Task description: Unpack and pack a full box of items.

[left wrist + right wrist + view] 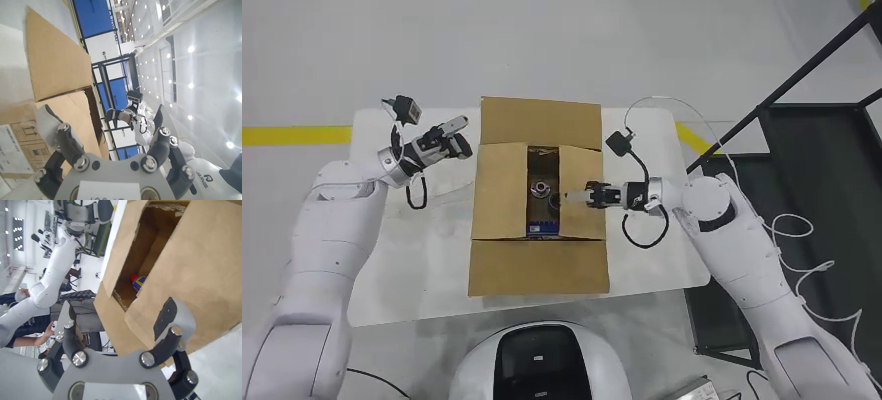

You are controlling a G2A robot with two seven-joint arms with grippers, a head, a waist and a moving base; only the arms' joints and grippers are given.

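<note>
**At the box, both grippers hang empty**

Nearest the robot, the cardboard box (pixel 537 265) stands mid-way across the white table (pixel 392 270). Its near flap is folded flat outward, which keeps the approach from this side unobstructed. The two side flaps lie partly across the top, so only a narrow slot is open between them.

At the slot's edge, the right gripper (pixel 574 197) hangs over the right side flap, its fingers (pixel 166 317) spread apart and holding nothing. This looks like a setup for reaching in or for nudging the flap aside, since the slot seems tight for a spread gripper.

Low inside the box rests a blue spray can (pixel 139 282) with a red cap. I cannot tell whether it is upright or lying down. Near it is a dark round item (pixel 540 188) that I cannot identify.

Farther out, the left gripper (pixel 464 138) sits beside the box's left wall above the table. Its fingers (pixel 47 119) are likewise released and empty, probably kept clear or ready to steady the box. Beyond it, the far flap (pixel 541 120) lies open.
</note>
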